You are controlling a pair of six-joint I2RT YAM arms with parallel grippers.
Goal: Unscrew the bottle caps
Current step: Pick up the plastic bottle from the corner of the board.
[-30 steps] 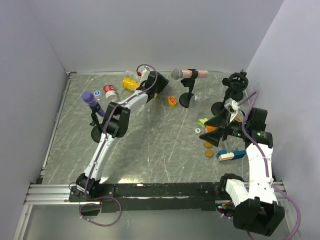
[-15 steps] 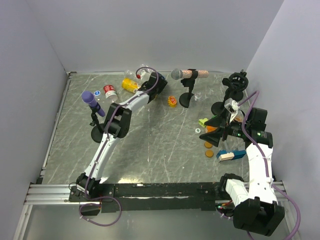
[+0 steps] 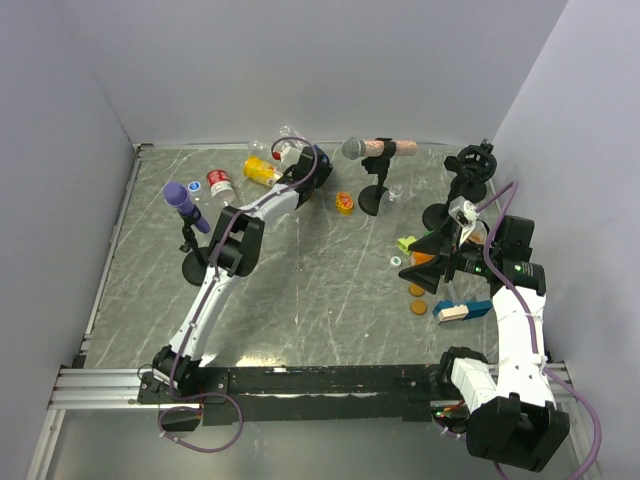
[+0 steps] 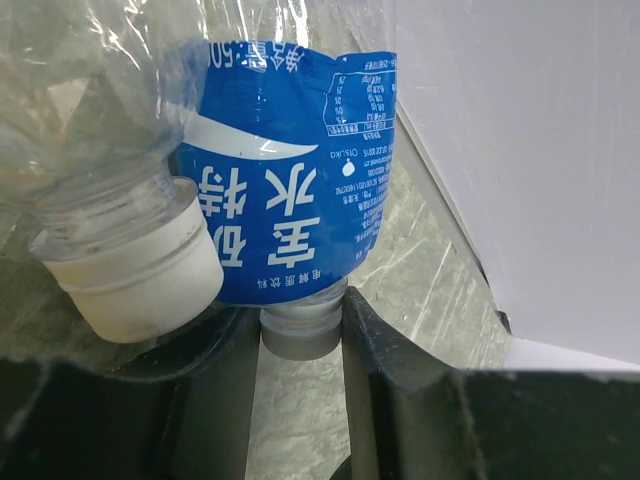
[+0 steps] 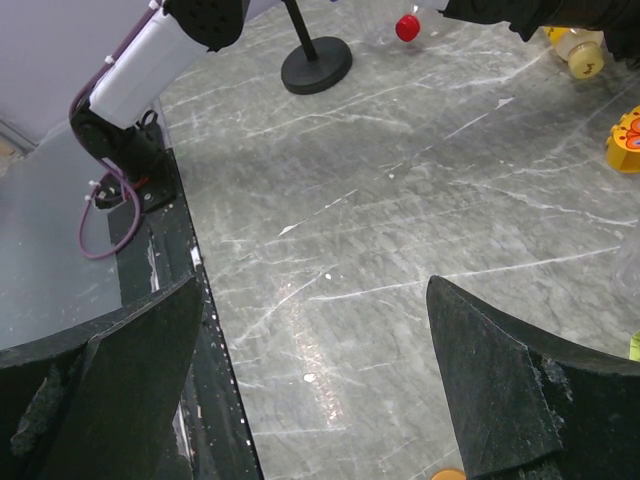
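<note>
In the left wrist view my left gripper (image 4: 302, 342) is shut on the small grey cap (image 4: 302, 328) of a clear bottle with a blue label (image 4: 290, 170); both fingers touch the cap's sides. A second clear bottle with a white cap (image 4: 140, 278) lies against it on the left. From above, the left gripper (image 3: 300, 160) is at the back wall among the bottles, beside a yellow bottle (image 3: 262, 170). A red-labelled bottle (image 3: 220, 183) lies further left. My right gripper (image 3: 435, 262) hangs open over the table's right side with nothing in it (image 5: 315, 390).
A purple-headed microphone (image 3: 183, 203) stands at the left and a grey-headed one (image 3: 355, 149) at the back middle. A stubby orange bottle (image 3: 344, 203), a yellow-green block (image 3: 406, 243), a white ring (image 3: 394, 260) and two loose orange-brown caps (image 3: 417, 298) lie nearby.
The left jaws have closed onto the grey cap, and the left gripper has come down a little. The right arm has not moved.
</note>
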